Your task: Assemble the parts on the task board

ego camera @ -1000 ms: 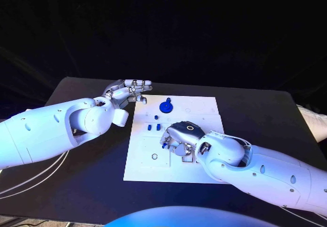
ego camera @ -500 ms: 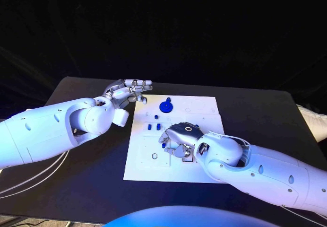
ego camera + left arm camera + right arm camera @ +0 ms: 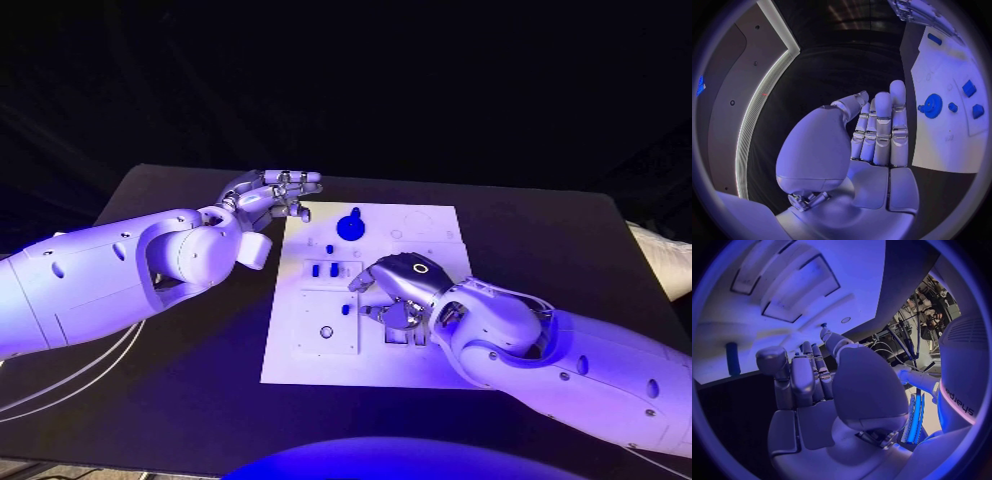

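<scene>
The white task board [image 3: 310, 345] lies in the middle of the table. A blue gear-shaped part [image 3: 352, 225] sits near its far edge, also seen as a blue gear [image 3: 931, 106]. Small blue pieces [image 3: 327, 268] lie below it, and a small blue peg [image 3: 346, 308] stands at mid-board, also seen as a blue peg [image 3: 732, 359]. My right hand [image 3: 397, 292] hovers over the board's middle, fingers bent downward and holding nothing, just right of that peg. My left hand [image 3: 274, 192] stays off the board's far left corner, fingers straight and empty [image 3: 879, 135].
The black table [image 3: 173, 340] surrounds the board on all sides. Rectangular recesses [image 3: 798, 285] mark the board near my right hand. More small blue pieces [image 3: 973, 100] lie beside the gear.
My right hand has shifted right and slightly away from me, uncovering the small blue peg at mid-board. The left hand has not moved.
</scene>
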